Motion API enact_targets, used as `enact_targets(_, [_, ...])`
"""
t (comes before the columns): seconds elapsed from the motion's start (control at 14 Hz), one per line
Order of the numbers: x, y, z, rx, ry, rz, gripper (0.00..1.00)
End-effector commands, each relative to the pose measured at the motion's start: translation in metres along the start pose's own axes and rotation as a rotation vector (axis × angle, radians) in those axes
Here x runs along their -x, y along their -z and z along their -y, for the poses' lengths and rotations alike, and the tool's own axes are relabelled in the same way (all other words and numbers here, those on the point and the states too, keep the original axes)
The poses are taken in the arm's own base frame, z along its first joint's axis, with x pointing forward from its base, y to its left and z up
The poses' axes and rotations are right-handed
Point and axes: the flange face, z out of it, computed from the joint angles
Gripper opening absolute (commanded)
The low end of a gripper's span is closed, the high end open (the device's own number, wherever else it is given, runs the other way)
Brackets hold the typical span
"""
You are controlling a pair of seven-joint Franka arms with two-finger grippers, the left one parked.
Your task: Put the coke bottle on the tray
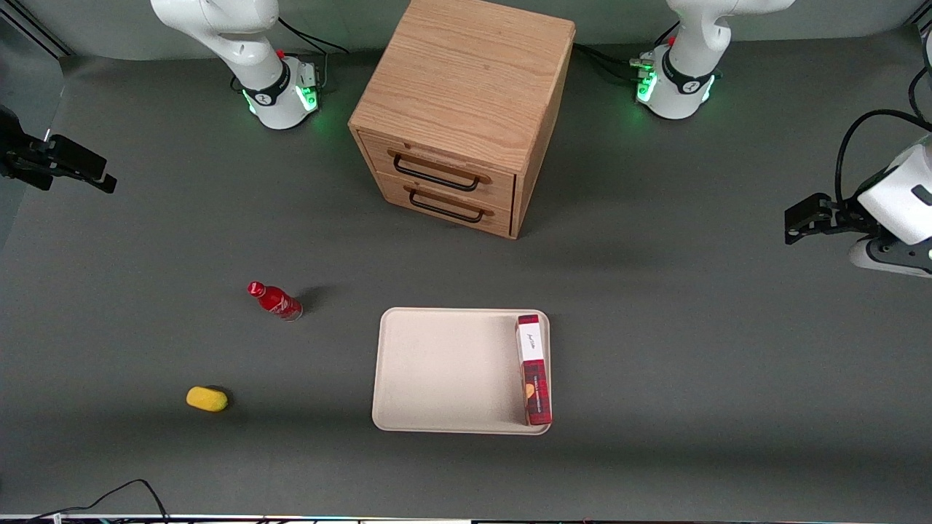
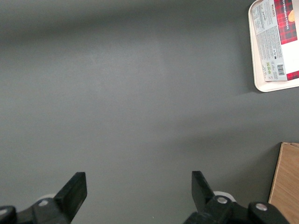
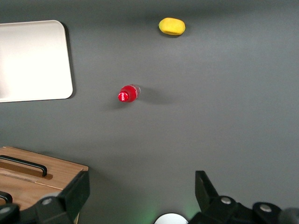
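Note:
The coke bottle (image 1: pixel 275 300) is small and red with a red cap, and it stands on the grey table beside the tray, toward the working arm's end. The right wrist view looks down on the coke bottle (image 3: pixel 128 93) and its cap. The beige tray (image 1: pixel 437 371) lies flat, nearer the front camera than the wooden cabinet, and two rounded corners of the tray (image 3: pixel 32 60) show from the wrist. My right gripper (image 1: pixel 102 178) hangs high at the working arm's end of the table, well away from the bottle. This gripper (image 3: pixel 142 189) is open and holds nothing.
A long red plaid box (image 1: pixel 534 367) lies on the tray along the edge toward the parked arm. A small yellow oval object (image 1: pixel 207 399) sits nearer the front camera than the bottle. A wooden two-drawer cabinet (image 1: pixel 466 109) stands between the arm bases.

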Motion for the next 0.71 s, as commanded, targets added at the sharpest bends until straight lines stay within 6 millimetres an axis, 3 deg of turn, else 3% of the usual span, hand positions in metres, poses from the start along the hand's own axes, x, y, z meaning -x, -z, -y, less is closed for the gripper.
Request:
enact_targets(0.0, [0.007, 0.006, -0.003, -0.020, 0.001, 0.002, 1.00])
enact_targets(0.36, [0.007, 0.003, -0.002, -0.013, 0.003, 0.014, 1.00])
enact_targets(0.64, [-0.004, -0.009, 0.016, -0.016, 0.023, 0.007, 1.00])
